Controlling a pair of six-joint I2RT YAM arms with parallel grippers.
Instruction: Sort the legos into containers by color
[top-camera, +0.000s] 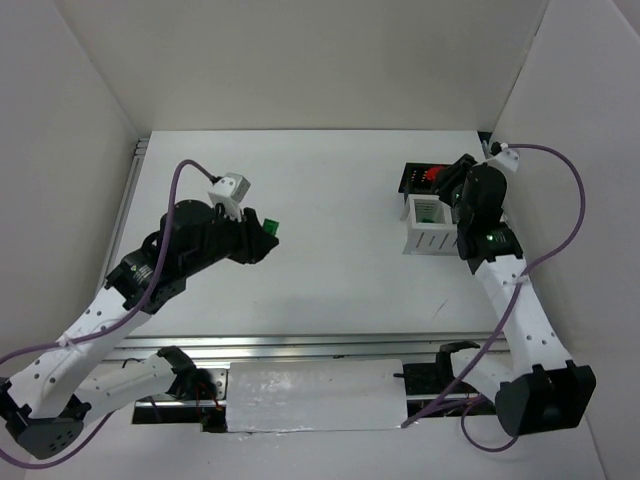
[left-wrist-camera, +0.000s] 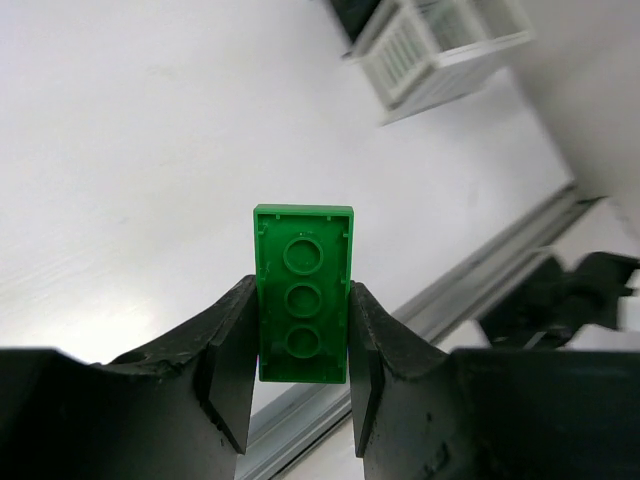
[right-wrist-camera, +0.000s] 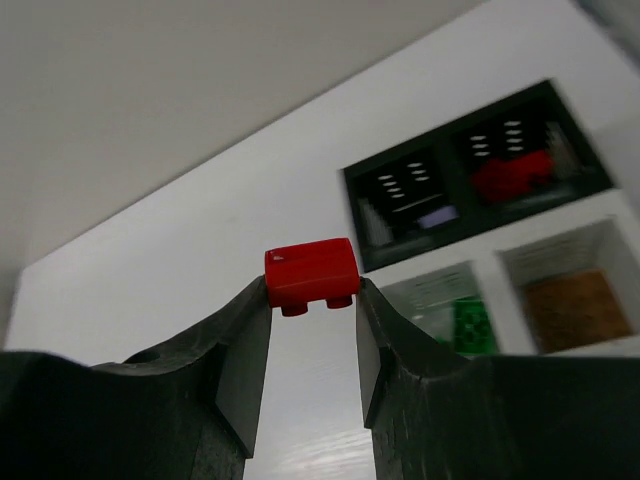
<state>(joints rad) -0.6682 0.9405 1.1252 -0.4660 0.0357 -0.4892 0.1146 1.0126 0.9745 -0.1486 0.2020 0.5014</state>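
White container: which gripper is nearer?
Right. The right gripper, holding a red lego, hovers by the white container; the left gripper, holding a green lego, is far to its left.

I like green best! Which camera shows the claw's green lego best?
The left wrist view: the green lego fills the middle, pinched in the left claw. The top view shows only a small green bit. The right wrist view misses it.

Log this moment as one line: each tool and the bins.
left tool: shut on green lego | right tool: shut on red lego | black bin: second red lego inside | white bin: second green lego inside
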